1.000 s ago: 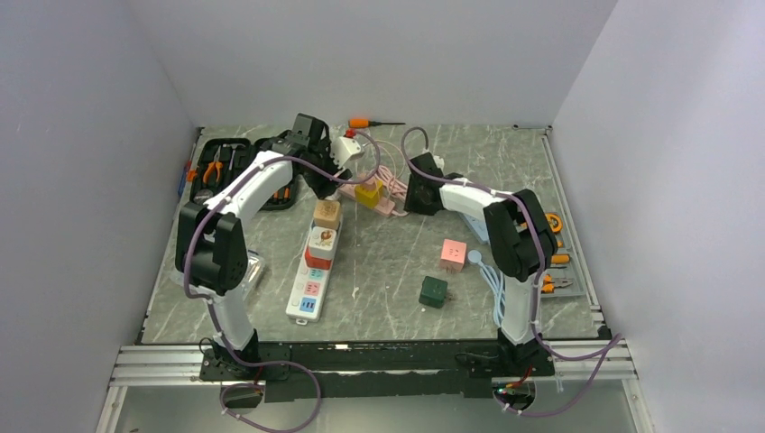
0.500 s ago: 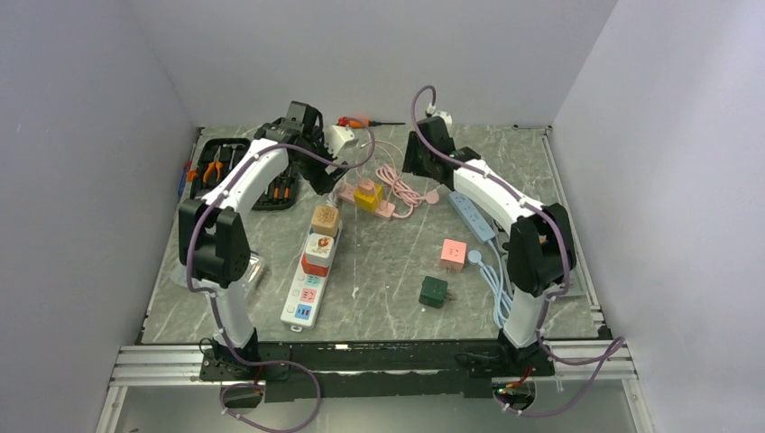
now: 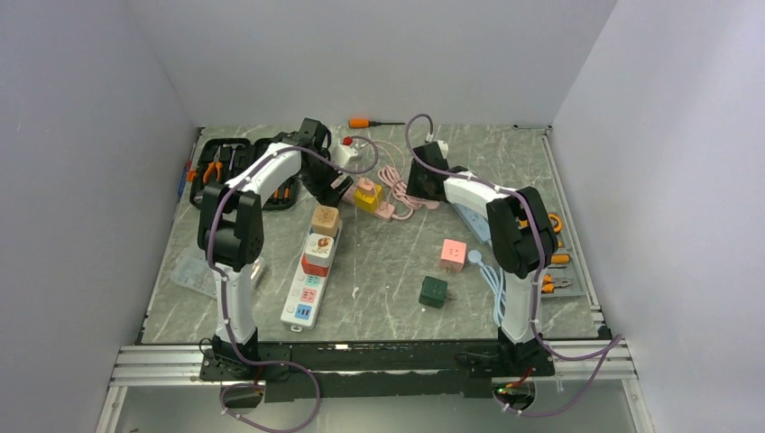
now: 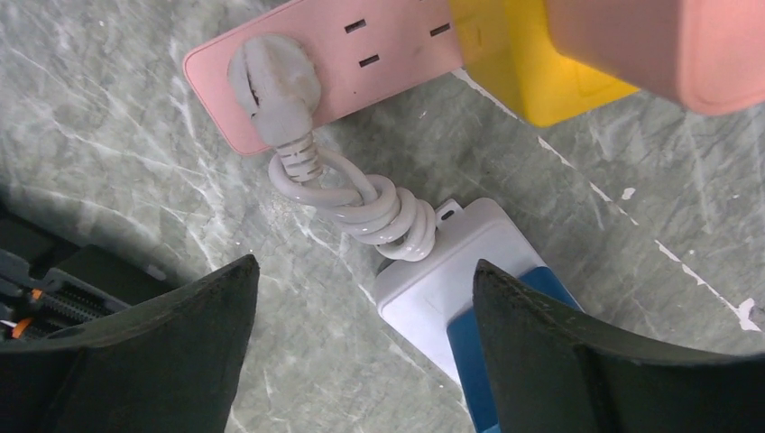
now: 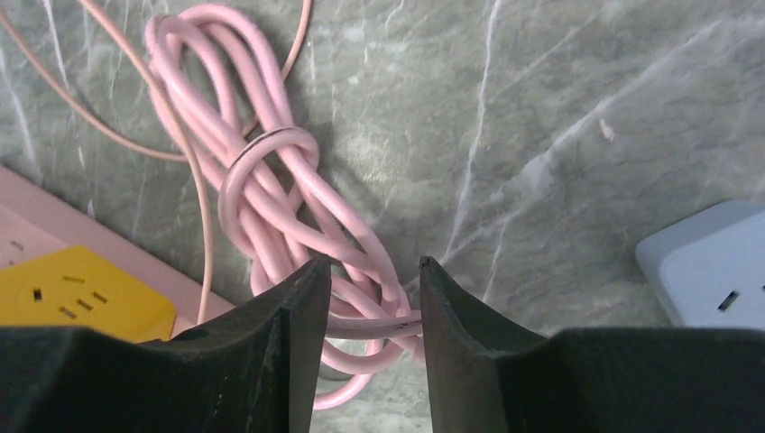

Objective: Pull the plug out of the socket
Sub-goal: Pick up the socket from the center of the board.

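In the top view the left arm [image 3: 271, 171] rises from lower left to the middle of the table [image 3: 379, 271], with its wrist bent down over the pink strip [image 4: 388, 45]. The left gripper [image 4: 363, 271] is spread wide and holds nothing; its fingers [image 4: 162, 352] fill the wrist view's bottom corners. The plug [image 4: 271, 90], white, sits in the strip's end socket at upper left. Its knotted cord [image 4: 379, 212] lies against a white-and-blue block [image 4: 451, 289]. A yellow adapter [image 4: 523, 81] sits at upper right.

The right arm [image 3: 478, 194] rises from lower right and bends left. The right gripper [image 5: 374, 271], jaws narrow, hangs over a coiled pink cable [image 5: 262, 180]. One strand crosses the gap; whether it is pinched I cannot tell.
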`<state>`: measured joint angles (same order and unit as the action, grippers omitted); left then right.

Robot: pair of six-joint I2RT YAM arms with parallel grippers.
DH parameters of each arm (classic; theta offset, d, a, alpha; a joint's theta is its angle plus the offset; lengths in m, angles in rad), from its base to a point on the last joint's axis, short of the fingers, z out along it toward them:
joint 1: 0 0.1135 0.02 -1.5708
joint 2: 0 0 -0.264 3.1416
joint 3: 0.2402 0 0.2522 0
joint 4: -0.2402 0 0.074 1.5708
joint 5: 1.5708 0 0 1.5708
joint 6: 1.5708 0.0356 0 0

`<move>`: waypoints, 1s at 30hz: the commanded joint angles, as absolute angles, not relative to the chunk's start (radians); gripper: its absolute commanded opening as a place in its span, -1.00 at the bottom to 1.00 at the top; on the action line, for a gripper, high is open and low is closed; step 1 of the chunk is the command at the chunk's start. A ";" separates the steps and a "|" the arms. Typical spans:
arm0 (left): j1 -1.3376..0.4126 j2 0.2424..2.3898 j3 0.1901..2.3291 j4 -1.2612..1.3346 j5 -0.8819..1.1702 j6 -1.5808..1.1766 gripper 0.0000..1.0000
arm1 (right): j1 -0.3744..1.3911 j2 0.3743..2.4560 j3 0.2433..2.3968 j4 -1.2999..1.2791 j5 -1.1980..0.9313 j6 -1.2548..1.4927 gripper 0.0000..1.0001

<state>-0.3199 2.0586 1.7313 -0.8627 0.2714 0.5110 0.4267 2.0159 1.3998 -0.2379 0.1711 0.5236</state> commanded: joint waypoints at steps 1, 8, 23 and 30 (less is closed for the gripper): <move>-0.315 2.071 1.714 -0.846 0.273 0.518 0.69 | 0.430 1.944 1.274 -0.244 0.111 0.545 -0.19; -0.314 2.120 1.747 -0.813 0.270 0.530 0.51 | 0.441 1.803 1.022 -0.184 0.013 0.609 -0.37; -0.314 2.169 1.801 -0.821 0.377 0.642 -0.08 | 0.435 1.600 1.024 -0.234 -0.006 0.576 -0.28; -0.307 2.164 1.812 -0.808 0.382 0.656 -0.53 | 0.391 1.509 1.058 -0.259 -0.029 0.563 -0.26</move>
